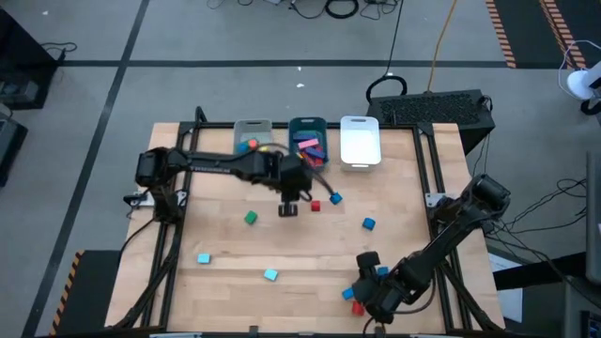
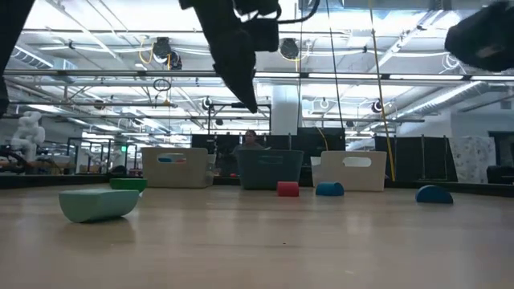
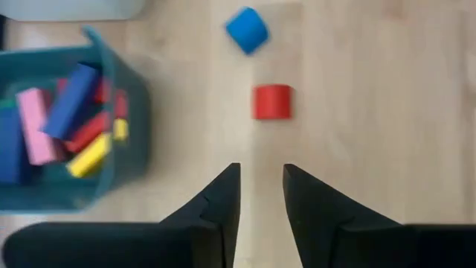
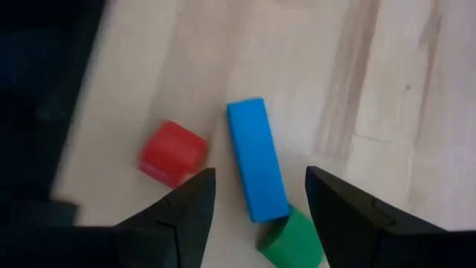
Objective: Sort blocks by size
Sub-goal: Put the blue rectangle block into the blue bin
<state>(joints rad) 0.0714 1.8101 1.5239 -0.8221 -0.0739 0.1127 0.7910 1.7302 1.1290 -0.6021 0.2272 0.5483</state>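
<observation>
Only by wrist view: open right gripper (image 4: 253,195) over blue bar (image 4: 256,159), beside red cube (image 4: 172,152).

Three trays (image 1: 359,155) line the frame's upper middle: grey, teal, white. Loose on the table (image 1: 225,249) I count about ten blocks (image 1: 251,218): two cyan, two green, two red, four blue. Two arms.

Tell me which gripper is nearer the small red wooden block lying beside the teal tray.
Left. The left gripper hovers just beside the red block; the right gripper is far off at the table's near edge.
</observation>
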